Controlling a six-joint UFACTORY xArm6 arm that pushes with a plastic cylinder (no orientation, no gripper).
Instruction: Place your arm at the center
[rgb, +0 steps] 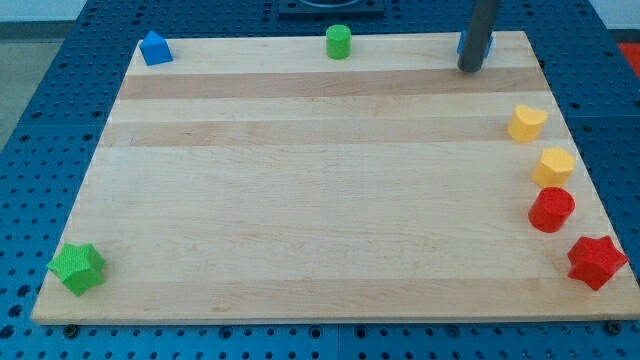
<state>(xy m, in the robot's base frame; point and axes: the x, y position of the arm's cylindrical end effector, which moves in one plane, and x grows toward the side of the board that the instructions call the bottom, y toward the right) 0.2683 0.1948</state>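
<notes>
my tip (470, 68) rests at the upper right of the wooden board (320, 200), with no jaws to open or close. it hides most of a blue block (461, 44), shape unclear. the board's centre lies far toward the lower left.

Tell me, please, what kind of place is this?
Probably a robotics lab bench: a wooden board on a blue perforated table, small printed blocks like the green star, and my tip.
</notes>
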